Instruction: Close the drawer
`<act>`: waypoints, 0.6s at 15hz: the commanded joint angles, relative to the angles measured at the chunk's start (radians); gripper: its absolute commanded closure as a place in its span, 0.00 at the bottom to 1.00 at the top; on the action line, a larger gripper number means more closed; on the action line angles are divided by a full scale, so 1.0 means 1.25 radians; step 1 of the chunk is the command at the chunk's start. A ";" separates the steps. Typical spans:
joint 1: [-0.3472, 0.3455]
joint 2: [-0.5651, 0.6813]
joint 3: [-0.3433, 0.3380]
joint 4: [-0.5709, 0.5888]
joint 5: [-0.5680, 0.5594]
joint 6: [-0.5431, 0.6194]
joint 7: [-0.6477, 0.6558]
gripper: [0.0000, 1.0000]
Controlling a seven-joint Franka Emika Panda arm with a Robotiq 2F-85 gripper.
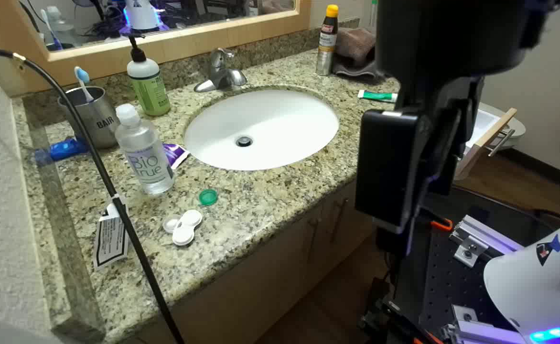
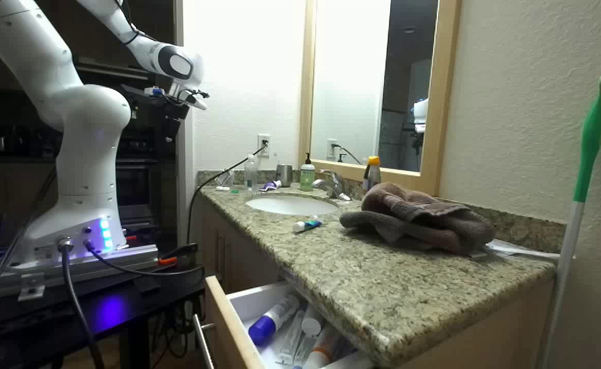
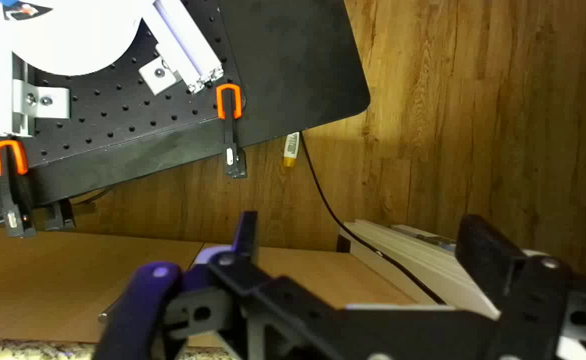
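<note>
Holding both fingers (image 3: 246, 232) wide apart with no object clamped between them. Pointing the gripper (image 3: 364, 240) downward near the opposite end of the counter (image 2: 341, 271) from the drawer (image 2: 231, 328), well apart from it. Seen pulled out in both exterior views, with a blue-capped tube (image 2: 272, 320) inside and a bar handle (image 2: 203, 342) on its tan front (image 1: 494, 131); not discernible in the wrist view. Judged to be at the approach, before any push. Probably calls next for travelling along the counter, dropping to the height of that front, perhaps bringing the fingers together, then pressing its outer face straight toward the cabinet (image 3: 73, 280), minding the black table (image 2: 131, 310) nearby.
</note>
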State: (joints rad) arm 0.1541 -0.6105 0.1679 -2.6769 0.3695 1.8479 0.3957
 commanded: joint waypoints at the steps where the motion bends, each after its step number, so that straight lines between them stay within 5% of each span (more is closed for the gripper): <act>1: -0.012 -0.001 0.010 0.002 0.005 -0.005 -0.005 0.00; 4: -0.062 0.018 -0.016 0.009 0.014 0.075 0.031 0.00; 9: -0.211 0.077 -0.166 0.085 -0.027 0.062 0.012 0.00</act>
State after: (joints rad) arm -0.0104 -0.5810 0.0467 -2.6304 0.3511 1.9400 0.4322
